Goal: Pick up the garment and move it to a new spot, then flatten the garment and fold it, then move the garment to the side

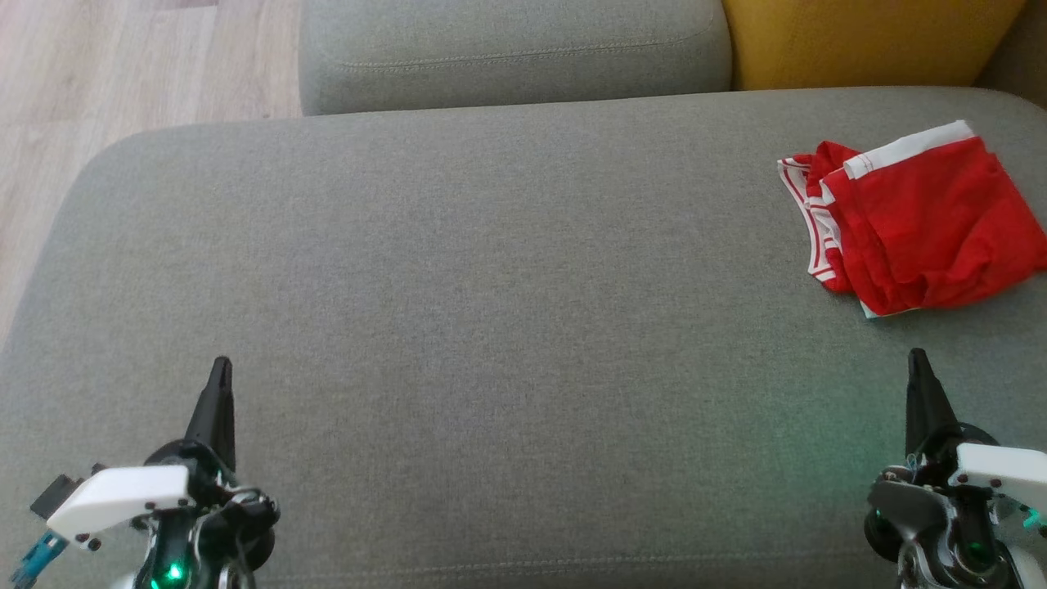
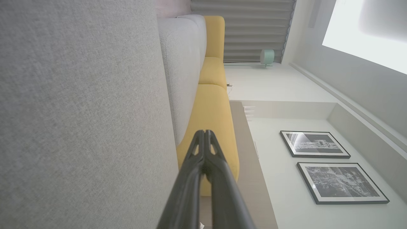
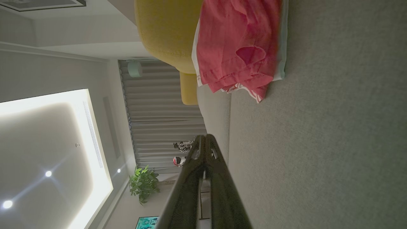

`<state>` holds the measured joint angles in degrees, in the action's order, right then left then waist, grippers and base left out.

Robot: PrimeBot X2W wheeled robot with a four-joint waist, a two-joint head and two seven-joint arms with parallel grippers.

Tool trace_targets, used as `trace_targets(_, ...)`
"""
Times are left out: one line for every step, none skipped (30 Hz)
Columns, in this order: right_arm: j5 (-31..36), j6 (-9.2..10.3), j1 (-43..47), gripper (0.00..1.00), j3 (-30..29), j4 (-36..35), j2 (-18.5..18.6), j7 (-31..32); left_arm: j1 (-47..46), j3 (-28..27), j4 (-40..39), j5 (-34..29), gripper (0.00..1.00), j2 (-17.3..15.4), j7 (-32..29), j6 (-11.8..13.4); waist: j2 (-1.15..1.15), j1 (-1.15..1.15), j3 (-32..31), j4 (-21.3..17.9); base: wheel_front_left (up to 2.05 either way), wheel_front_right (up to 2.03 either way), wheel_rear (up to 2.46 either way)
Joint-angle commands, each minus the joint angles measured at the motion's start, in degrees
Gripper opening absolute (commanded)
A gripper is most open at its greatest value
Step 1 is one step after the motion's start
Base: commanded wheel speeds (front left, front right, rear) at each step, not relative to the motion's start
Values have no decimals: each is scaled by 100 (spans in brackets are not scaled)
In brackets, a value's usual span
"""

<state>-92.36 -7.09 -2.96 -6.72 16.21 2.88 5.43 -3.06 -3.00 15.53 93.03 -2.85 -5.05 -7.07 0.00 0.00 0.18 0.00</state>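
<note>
A red garment with white trim lies folded in a loose bundle at the far right of the grey sofa seat. In the right wrist view the same red garment rests on the cushion ahead of the fingers. My right gripper hovers near the front right of the seat, a short way in front of the garment, shut and holding nothing; its fingertips meet. My left gripper is at the front left, far from the garment, also shut and empty, with its fingertips pressed together.
A grey back cushion and a yellow cushion stand behind the seat. Wooden floor lies to the left past the seat's rounded edge. The seat's wide middle is bare fabric.
</note>
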Motion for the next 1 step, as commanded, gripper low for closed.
trace_targets(-47,-40,-315,0,100,-223,59,41,-303,-228,-152,17,0,-93,-45,-42,0,0,0,0,0,0,0)
